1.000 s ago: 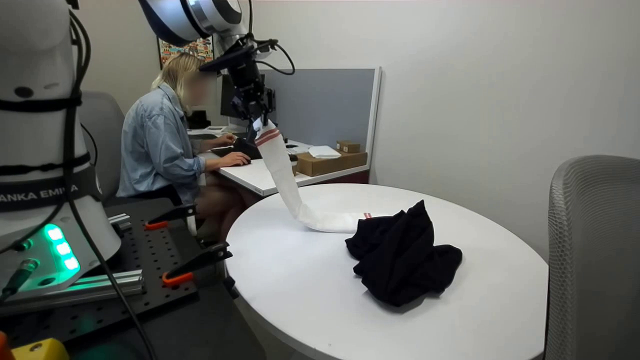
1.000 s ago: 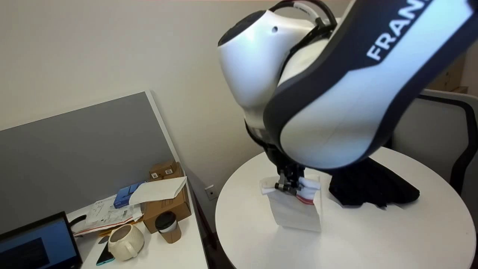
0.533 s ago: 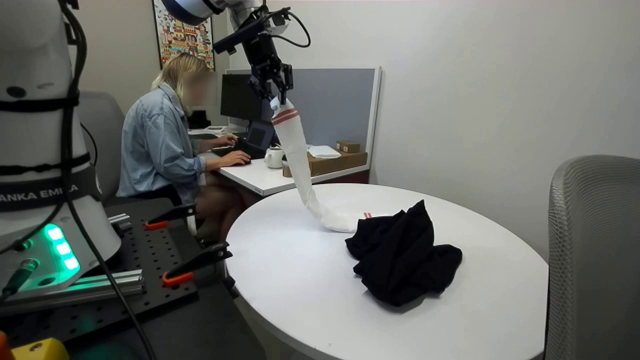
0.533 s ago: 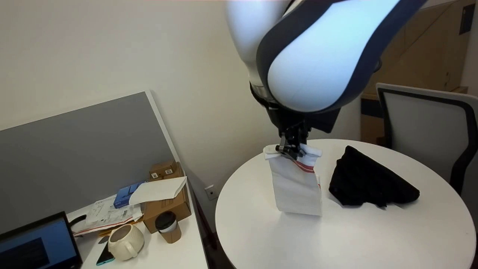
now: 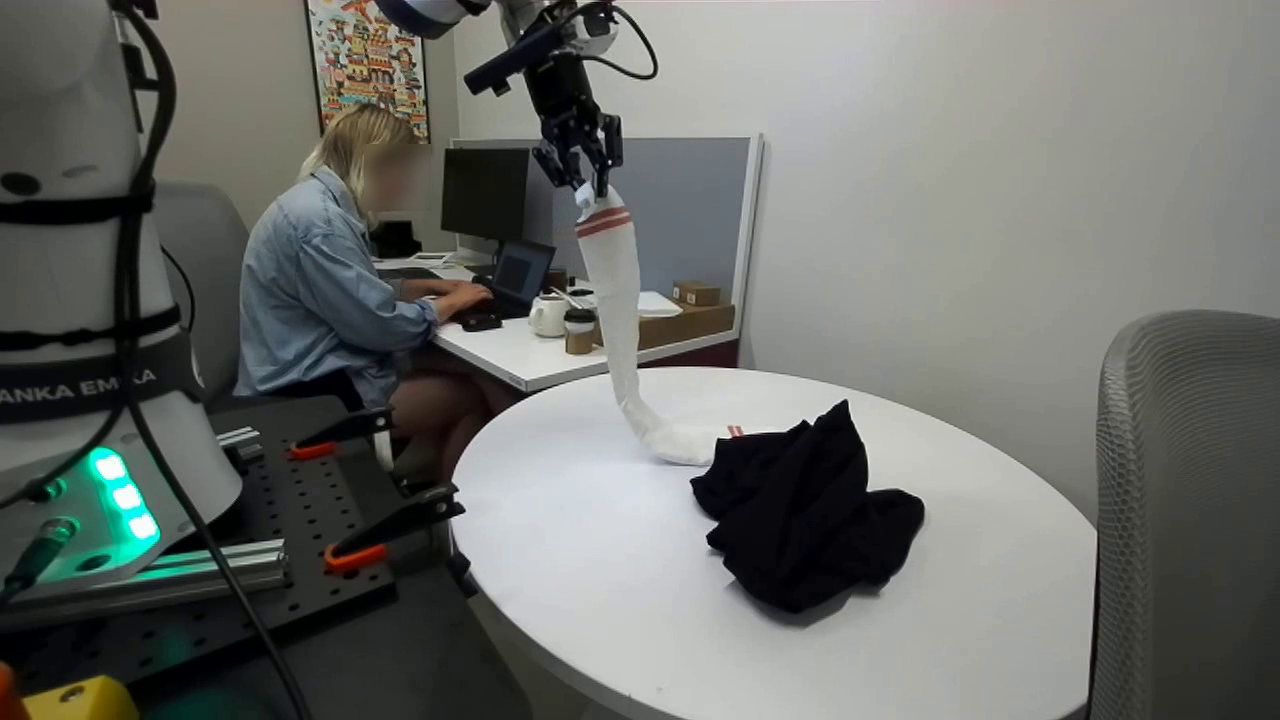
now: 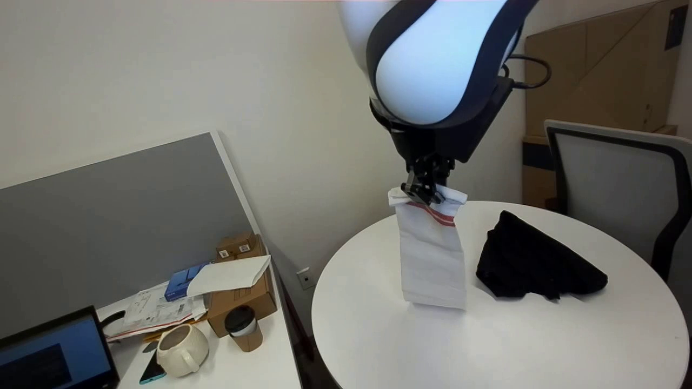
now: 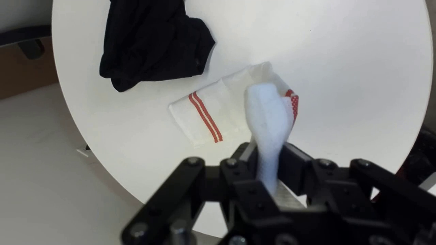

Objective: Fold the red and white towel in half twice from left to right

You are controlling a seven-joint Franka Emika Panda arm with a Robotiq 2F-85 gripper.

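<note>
1. Two robot fingers [image 7: 295,166] on the gripper [image 7: 269,156] pinched one end of the red and white towel [image 5: 622,330] and squeezed it into a bunch. That pinch had to hold firm until the end was laid down.
2. The pinched end was up in the air. Its corners flopped down beside the fingers, as an exterior view showed, so slow and gentle was best — a quick drop might have made wrinkles.
3. Below, the towel hung nearly straight and bent where it met the round table [image 5: 560,530]. For a neat fold, that bend had to come at the middle. I could not tell which of the two folds it was.
4. The other end lay on the table, and its red stripes [image 7: 208,117] made a good mark to aim for. The fingers needed to go over that way, then down, so edge sat on edge.
5. A black cloth [image 5: 805,510] lay in a heap near that end, but apart from it in the wrist view. Going over too low or too far might have bumped it.
6. Farthest off, a person [image 5: 330,270] sat at a desk [image 5: 490,352] — nothing there was needed for the fold.
</note>
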